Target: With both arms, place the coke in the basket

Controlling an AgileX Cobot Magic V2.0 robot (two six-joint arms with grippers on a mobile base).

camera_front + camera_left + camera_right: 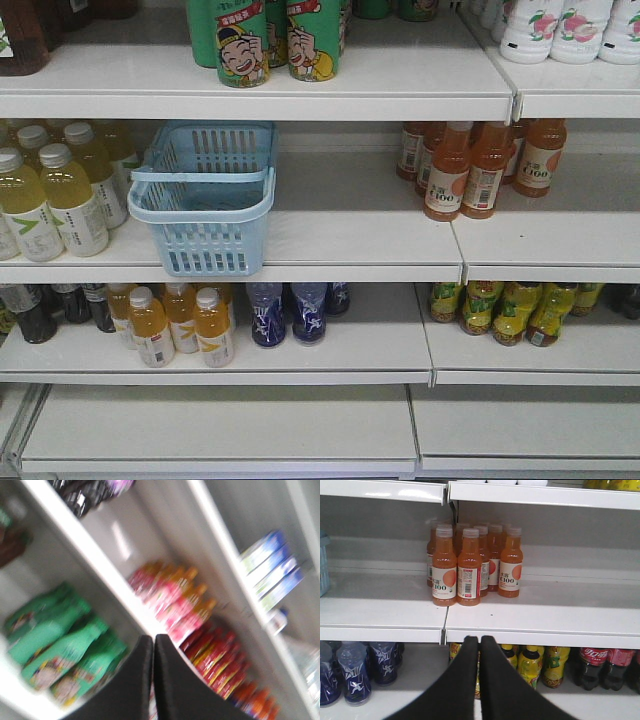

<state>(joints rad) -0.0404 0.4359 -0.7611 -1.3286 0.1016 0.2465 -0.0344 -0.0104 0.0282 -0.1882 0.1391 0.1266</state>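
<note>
The light blue slotted basket (205, 195) stands on the middle shelf, left of centre, with its handles folded down on the rim; its edge (323, 562) also shows at the left border of the right wrist view. Coke bottles (593, 658) with red labels stand on the lower shelf, to the right of and beyond my right gripper (480, 640). That gripper is shut with nothing in it, in front of the shelf edge. My left gripper (153, 639) is shut and holds nothing, in a blurred view of tilted shelves. Neither arm appears in the front view.
Orange C100 bottles (462, 565) stand on the middle shelf right of the basket. Pale yellow drink bottles (60, 190) crowd the basket's left side. Dark blue bottles (290, 310) and yellow-capped bottles (532, 665) fill the lower shelf. Green bottles (55, 645) and red bottles stand beyond the left gripper.
</note>
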